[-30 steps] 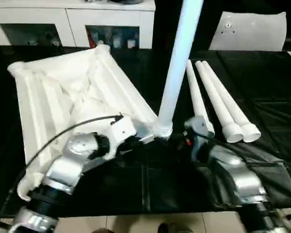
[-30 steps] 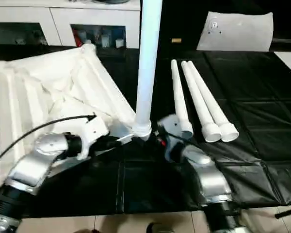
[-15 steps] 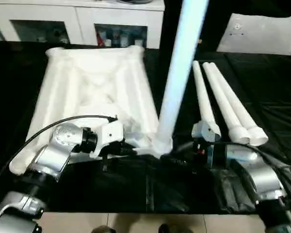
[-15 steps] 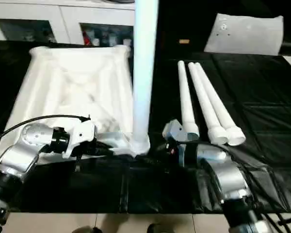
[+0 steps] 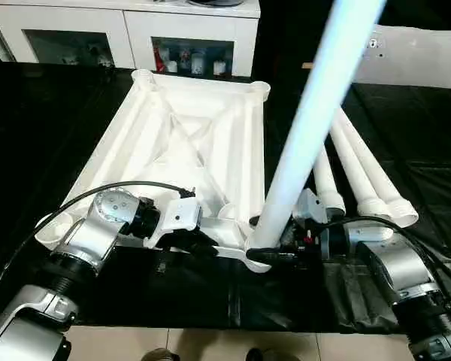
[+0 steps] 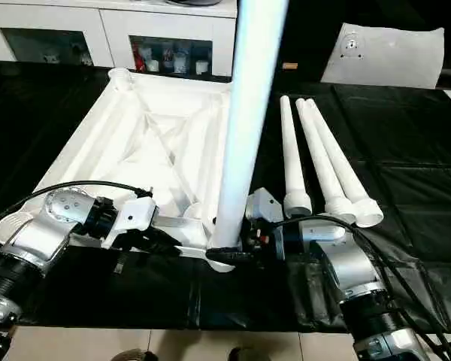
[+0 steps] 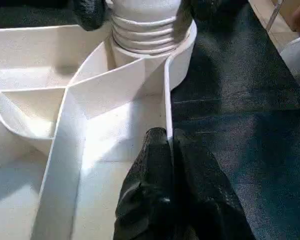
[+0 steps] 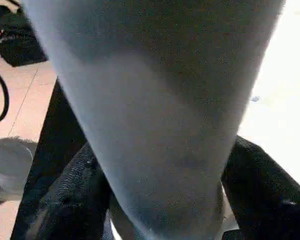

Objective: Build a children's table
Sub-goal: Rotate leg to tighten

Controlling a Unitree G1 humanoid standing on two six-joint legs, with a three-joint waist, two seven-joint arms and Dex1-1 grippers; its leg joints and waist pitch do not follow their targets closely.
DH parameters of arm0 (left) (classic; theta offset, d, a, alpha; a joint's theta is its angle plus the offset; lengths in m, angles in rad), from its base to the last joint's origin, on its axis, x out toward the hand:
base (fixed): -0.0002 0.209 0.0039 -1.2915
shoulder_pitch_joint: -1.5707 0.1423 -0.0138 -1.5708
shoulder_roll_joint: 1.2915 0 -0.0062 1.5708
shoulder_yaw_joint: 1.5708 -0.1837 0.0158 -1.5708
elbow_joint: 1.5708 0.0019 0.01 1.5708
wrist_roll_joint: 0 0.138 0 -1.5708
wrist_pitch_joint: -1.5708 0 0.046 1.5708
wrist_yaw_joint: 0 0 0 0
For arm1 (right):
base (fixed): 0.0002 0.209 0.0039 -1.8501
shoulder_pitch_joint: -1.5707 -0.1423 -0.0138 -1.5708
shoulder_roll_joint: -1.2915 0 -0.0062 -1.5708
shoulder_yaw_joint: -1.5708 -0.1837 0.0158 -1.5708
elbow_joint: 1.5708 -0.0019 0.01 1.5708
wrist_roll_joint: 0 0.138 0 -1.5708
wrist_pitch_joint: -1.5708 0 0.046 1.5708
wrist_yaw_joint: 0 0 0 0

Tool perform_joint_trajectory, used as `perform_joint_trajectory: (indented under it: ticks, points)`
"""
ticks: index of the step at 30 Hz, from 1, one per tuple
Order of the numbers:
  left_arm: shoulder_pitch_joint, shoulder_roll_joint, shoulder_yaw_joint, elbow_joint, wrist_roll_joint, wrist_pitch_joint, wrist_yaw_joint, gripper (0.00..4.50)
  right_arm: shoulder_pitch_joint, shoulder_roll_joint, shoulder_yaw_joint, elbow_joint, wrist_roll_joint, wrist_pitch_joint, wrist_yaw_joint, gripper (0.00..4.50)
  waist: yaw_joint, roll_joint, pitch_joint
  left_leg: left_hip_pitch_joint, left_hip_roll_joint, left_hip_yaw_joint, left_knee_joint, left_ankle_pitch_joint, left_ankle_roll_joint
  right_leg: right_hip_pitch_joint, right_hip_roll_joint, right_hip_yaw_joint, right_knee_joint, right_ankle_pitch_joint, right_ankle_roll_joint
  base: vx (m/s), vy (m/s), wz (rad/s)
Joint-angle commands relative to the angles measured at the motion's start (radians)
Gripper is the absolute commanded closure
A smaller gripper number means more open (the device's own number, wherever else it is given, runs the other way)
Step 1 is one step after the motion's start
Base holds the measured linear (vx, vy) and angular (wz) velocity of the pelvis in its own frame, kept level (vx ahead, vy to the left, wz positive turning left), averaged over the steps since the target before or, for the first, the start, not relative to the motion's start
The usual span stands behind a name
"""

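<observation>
The children's table top (image 5: 188, 143) lies upside down on the black mat, its X ribs facing up. One white leg (image 5: 308, 128) stands in the near right corner socket (image 5: 259, 259) and its threads (image 7: 150, 30) show at the socket mouth. My right gripper (image 5: 274, 252) is shut on this leg's base, one finger (image 8: 80, 200) on each side. My left gripper (image 7: 169, 137) is shut on the top's thin rim wall just beside that socket. Three more legs (image 6: 316, 158) lie side by side on the mat to the right.
White cabinets with glass doors (image 5: 83, 30) line the back. A flat white panel (image 5: 421, 56) lies at the back right. The black mat (image 5: 45, 113) ends at the near edge, where tiled floor (image 5: 210, 346) shows. A black cable (image 5: 113, 188) arcs over my left forearm.
The table top has swung round on the mat, its far end moving right. The upright leg now leans toward the right. My right fingers have closed in on its base.
</observation>
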Motion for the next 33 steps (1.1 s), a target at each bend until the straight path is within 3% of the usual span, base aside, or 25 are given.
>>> perform_joint_trajectory:
  ticks: [1, 10, 13, 15, 16, 18, 24, 28, 30, 31, 33]
  points:
    - [-0.001, 0.000, -0.036, 0.010, 0.020, -0.020, -0.038, 4.50, -0.012, -0.016, 0.006, 0.012, -0.007, -0.010, 0.010, 1.60, 0.000, -0.003, -0.059, 0.001, 0.041, -0.001, -0.056, -0.096, 0.092, 0.059, -0.075, 0.048, -0.054, -0.097, -0.265, 0.000, 0.000, 0.00]
    - [0.017, 0.007, -0.012, 0.002, 0.001, 0.010, -0.011, 4.50, 0.011, 0.012, 0.014, -0.005, 0.007, 0.018, -0.004, 1.88, 0.000, -0.001, -0.061, 0.000, 0.041, -0.001, -0.055, -0.089, 0.093, 0.060, -0.073, 0.046, -0.051, -0.075, -0.274, 0.000, 0.000, 0.00]
    - [0.057, 0.002, 0.024, -0.061, -0.015, 0.086, 0.062, 4.50, 0.039, 0.059, -0.005, -0.032, 0.028, 0.070, -0.086, 1.88, -0.001, 0.006, -0.056, 0.000, 0.042, -0.002, -0.058, -0.109, 0.081, 0.058, -0.074, 0.047, -0.054, -0.101, -0.272, 0.000, 0.000, 0.00]
    - [0.112, -0.018, 0.059, -0.155, -0.011, 0.198, 0.183, 4.50, 0.062, 0.139, -0.037, -0.036, 0.010, 0.116, -0.255, 1.88, -0.012, 0.002, -0.051, -0.002, 0.044, -0.005, -0.066, -0.153, 0.052, 0.057, -0.076, 0.048, -0.062, -0.188, -0.253, 0.000, 0.000, 0.00]
    - [0.115, -0.019, 0.060, -0.160, -0.010, 0.204, 0.188, 4.50, 0.063, 0.142, -0.038, -0.036, 0.008, 0.116, -0.262, 1.89, -0.016, 0.003, -0.048, -0.003, 0.043, -0.007, -0.068, -0.168, 0.043, 0.055, -0.077, 0.047, -0.066, -0.226, -0.245, 0.000, 0.000, 0.00]
    - [0.152, -0.054, 0.081, -0.229, -0.008, 0.281, 0.273, 4.50, 0.073, 0.195, -0.046, -0.030, -0.015, 0.136, -0.365, 1.90, -0.032, 0.000, -0.040, -0.003, 0.040, -0.012, -0.073, -0.216, 0.016, 0.050, -0.075, 0.046, -0.081, -0.385, -0.193, 0.000, 0.000, 0.00]
    - [0.210, -0.240, 0.094, -0.382, 0.054, 0.489, 0.564, 4.50, 0.060, 0.396, -0.075, 0.006, -0.057, 0.232, -0.678, 1.91, -0.051, -0.006, -0.035, 0.004, 0.033, -0.016, -0.071, -0.262, 0.013, 0.031, -0.074, 0.049, -0.105, -0.547, -0.119, 0.000, 0.000, 0.00]
    - [0.198, -0.338, 0.085, -0.407, 0.086, 0.566, 0.696, 4.50, 0.035, 0.470, -0.067, 0.035, -0.094, 0.268, -0.796, 1.91, -0.056, -0.004, -0.039, -0.001, 0.033, -0.015, -0.072, -0.236, 0.019, 0.032, -0.070, 0.050, -0.102, -0.494, -0.115, 0.000, 0.000, 0.00]
    - [0.171, -0.381, 0.074, -0.399, 0.112, 0.581, 0.749, 4.50, 0.023, 0.506, -0.066, 0.049, -0.090, 0.249, -0.828, 1.91, -0.054, -0.003, -0.045, -0.004, 0.032, -0.012, -0.070, -0.205, 0.033, 0.036, -0.069, 0.051, -0.096, -0.413, -0.124, 0.000, 0.000, 0.00]
    - [0.168, -0.384, 0.073, -0.399, 0.118, 0.583, 0.751, 4.50, 0.023, 0.511, -0.068, 0.048, -0.090, 0.244, -0.829, 1.36, -0.053, -0.002, -0.046, -0.004, 0.032, -0.012, -0.069, -0.198, 0.036, 0.037, -0.069, 0.052, -0.095, -0.392, -0.128, 0.000, 0.000, 0.00]
    - [0.154, -0.380, 0.075, -0.387, 0.133, 0.579, 0.747, 4.50, 0.028, 0.509, -0.078, 0.038, -0.092, 0.231, -0.826, 1.22, -0.048, 0.001, -0.052, -0.006, 0.031, -0.008, -0.065, -0.150, 0.052, 0.042, -0.066, 0.052, -0.084, -0.271, -0.157, 0.000, 0.000, 0.00]
